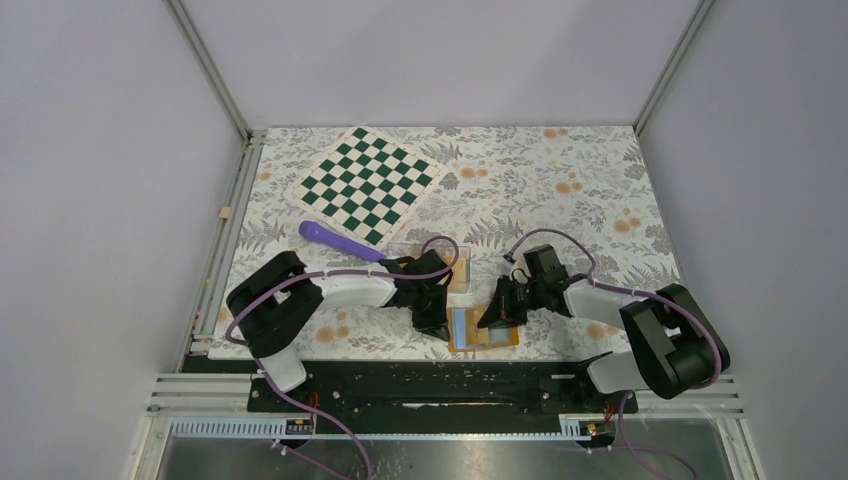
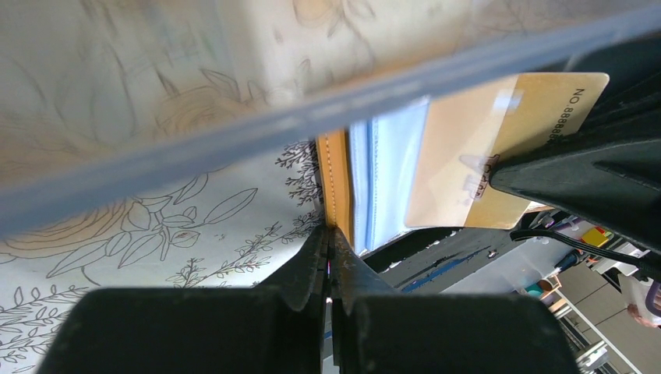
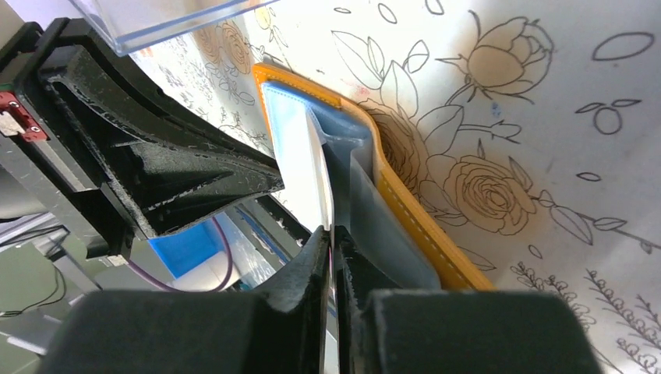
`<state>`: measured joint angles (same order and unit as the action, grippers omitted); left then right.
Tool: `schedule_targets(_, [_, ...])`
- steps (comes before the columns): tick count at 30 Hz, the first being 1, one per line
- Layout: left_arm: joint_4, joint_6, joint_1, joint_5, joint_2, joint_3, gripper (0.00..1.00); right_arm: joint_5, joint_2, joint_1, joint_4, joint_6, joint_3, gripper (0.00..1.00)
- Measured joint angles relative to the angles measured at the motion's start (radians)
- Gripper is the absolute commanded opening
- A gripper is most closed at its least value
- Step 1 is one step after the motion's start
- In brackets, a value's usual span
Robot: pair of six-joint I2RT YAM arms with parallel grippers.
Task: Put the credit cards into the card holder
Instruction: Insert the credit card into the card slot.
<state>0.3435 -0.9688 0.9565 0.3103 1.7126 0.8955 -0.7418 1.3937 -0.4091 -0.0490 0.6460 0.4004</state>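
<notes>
A flowered cloth covers the table, shut in by plain pale walls with metal posts at the back corners. The holder lies open at the cloth's near edge, blue inside up. The left gripper is closed, its tips at the holder's orange left edge. The right gripper, on the holder's right, pinches a gold card against the blue lining. A clear box sits just behind the holder. A purple tool and a chessboard lie farther behind, leftward.

The card holder lies between left hand and right hand.
</notes>
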Motion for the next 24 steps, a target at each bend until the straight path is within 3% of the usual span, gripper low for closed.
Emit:
schedule_targets(14, [0.027, 0.020, 0.007, -0.020, 0.024, 0.043, 0.00, 0.158, 0.003, -0.088, 0.233, -0.073, 0.129, 0.53])
schedule_targets(18, [0.039, 0.030, 0.008, -0.032, 0.027, 0.055, 0.00, 0.158, 0.029, -0.111, 0.248, -0.076, 0.161, 0.60])
schedule_targets(24, [0.060, 0.038, 0.011, -0.035, 0.039, 0.075, 0.00, 0.148, 0.045, -0.130, 0.246, -0.075, 0.178, 0.62])
